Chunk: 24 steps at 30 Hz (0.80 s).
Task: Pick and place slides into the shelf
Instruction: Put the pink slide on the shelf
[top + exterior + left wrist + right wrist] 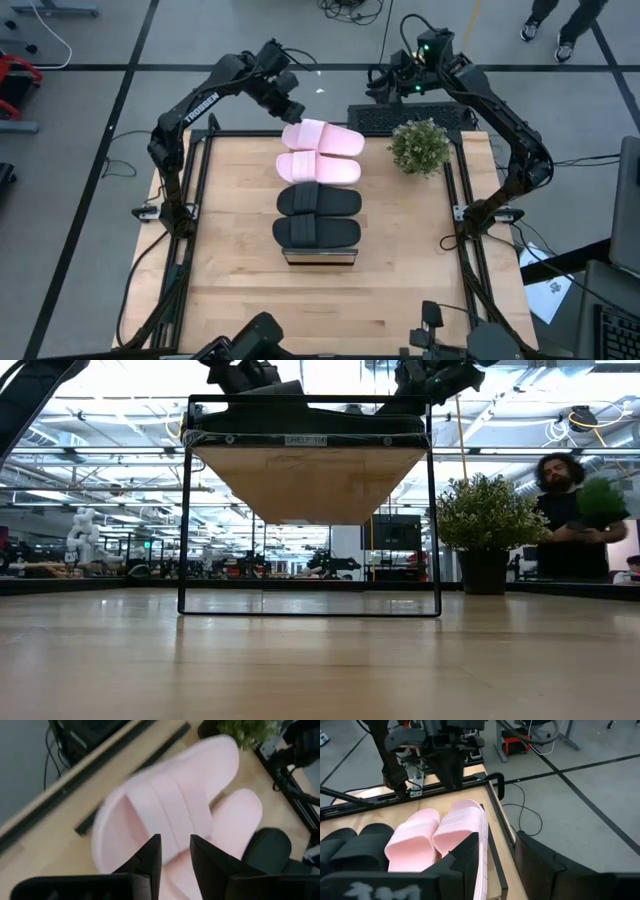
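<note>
The shelf (320, 257) runs from near to far at the table's middle, and four slides lie side by side on its plank top. Two pink slides (320, 137) (318, 168) sit at the far end and two black slides (318, 200) (316, 232) at the near end. My left gripper (293, 108) hovers open just above and beyond the farthest pink slide (165, 815), apart from it. My right gripper (383, 87) waits open past the table's far edge; its wrist view shows the pink slides (460, 820) and the left gripper (452, 767) behind them.
A potted plant (420, 146) stands on the table to the right of the shelf's far end. A dark mat (400, 118) lies past the far edge. In the low view a person (575, 510) stands behind the table holding another plant. Bare tabletop (240, 290) lies left, right and near.
</note>
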Available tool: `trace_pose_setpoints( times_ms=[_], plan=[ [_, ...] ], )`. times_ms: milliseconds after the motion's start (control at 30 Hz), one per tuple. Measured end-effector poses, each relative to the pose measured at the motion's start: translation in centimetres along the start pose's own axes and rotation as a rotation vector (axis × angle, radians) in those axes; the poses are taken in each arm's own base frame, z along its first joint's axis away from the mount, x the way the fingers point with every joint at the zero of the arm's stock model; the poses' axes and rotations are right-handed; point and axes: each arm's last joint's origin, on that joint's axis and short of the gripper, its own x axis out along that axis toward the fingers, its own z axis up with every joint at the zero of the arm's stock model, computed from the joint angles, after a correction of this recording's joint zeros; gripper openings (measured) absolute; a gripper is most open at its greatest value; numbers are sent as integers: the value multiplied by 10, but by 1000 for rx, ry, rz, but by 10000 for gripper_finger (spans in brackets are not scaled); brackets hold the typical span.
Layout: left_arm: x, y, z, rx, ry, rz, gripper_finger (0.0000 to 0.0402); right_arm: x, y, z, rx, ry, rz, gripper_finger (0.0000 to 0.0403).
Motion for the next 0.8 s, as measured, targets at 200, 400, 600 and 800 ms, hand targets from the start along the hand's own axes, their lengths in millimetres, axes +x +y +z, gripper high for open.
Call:
trace_pose_setpoints(
  times_ms=[200, 400, 600, 800],
  plan=[
    [9, 4, -6, -86, 50, 17, 147, 0, 0, -1, 5, 6, 4, 116],
    [25, 6, -5, -85, 33, 8, 197, 0, 0, -1, 5, 5, 6, 116],
    [36, 13, -9, -114, 59, 17, 215, 0, 0, -1, 8, 8, 7, 116],
    [46, 18, -12, -126, 72, 20, 216, 0, 0, -1, 7, 7, 8, 116]
  ],
)
